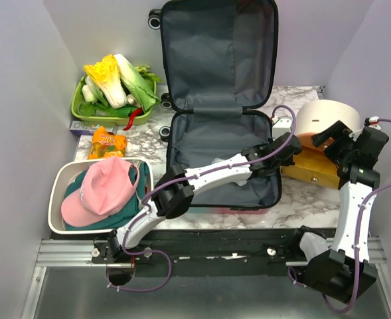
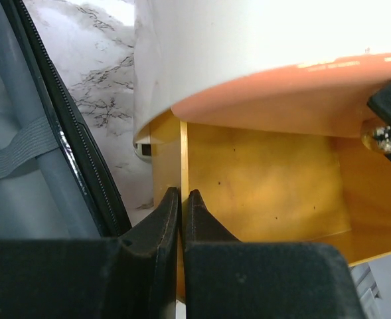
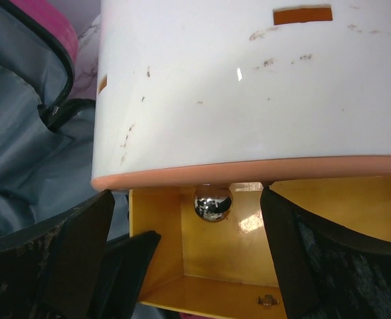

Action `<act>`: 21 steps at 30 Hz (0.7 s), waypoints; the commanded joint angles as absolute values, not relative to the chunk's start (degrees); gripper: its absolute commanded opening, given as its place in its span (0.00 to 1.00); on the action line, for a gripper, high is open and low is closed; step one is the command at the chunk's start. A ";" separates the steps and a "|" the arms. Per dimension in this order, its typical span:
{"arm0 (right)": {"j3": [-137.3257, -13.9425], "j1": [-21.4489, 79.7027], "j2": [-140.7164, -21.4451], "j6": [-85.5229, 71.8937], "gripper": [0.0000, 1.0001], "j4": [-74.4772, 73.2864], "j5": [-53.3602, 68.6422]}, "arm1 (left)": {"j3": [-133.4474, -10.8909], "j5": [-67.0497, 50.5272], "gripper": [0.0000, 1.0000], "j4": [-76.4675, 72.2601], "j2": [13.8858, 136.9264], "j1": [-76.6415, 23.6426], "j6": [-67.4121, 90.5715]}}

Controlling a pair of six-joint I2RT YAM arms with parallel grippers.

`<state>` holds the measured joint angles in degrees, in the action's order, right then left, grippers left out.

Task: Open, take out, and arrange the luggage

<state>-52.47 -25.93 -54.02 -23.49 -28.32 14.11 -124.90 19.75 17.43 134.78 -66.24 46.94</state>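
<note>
The luggage lies open on the marble table, its lid standing up against the back wall, dark grey lining showing and nothing visible inside. Its lining also shows in the left wrist view and the right wrist view. My left gripper reaches across it and is shut on the thin side wall of a yellow wooden drawer to its right. That drawer is the lower one of a small cream rounded cabinet, pulled out. My right gripper is wide open at the drawer's open side, below the cabinet's top.
A white basin at front left holds a pink cap over teal cloth. A green tray of vegetables and an orange snack packet lie behind it. A chrome knob sits on the orange-pink front of the cabinet's upper drawer. Walls close in on three sides.
</note>
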 commanded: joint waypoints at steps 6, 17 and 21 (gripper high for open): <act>-55.81 -25.93 -60.82 -17.41 1.00 -19.78 16.00 | -126.74 17.23 0.00 20.21 133.68 -69.78 46.41; -56.43 -25.93 -61.44 -16.08 1.00 -20.57 13.36 | -127.53 18.36 0.00 22.50 131.22 -71.80 35.69; -56.43 -25.93 -61.52 -16.08 1.00 -20.57 11.16 | -128.93 18.02 0.00 24.08 132.01 -72.33 34.89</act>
<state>-55.02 -25.87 -59.96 -17.93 -25.82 15.55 -126.10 22.83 19.68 134.76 -67.99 38.17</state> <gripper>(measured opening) 0.998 0.107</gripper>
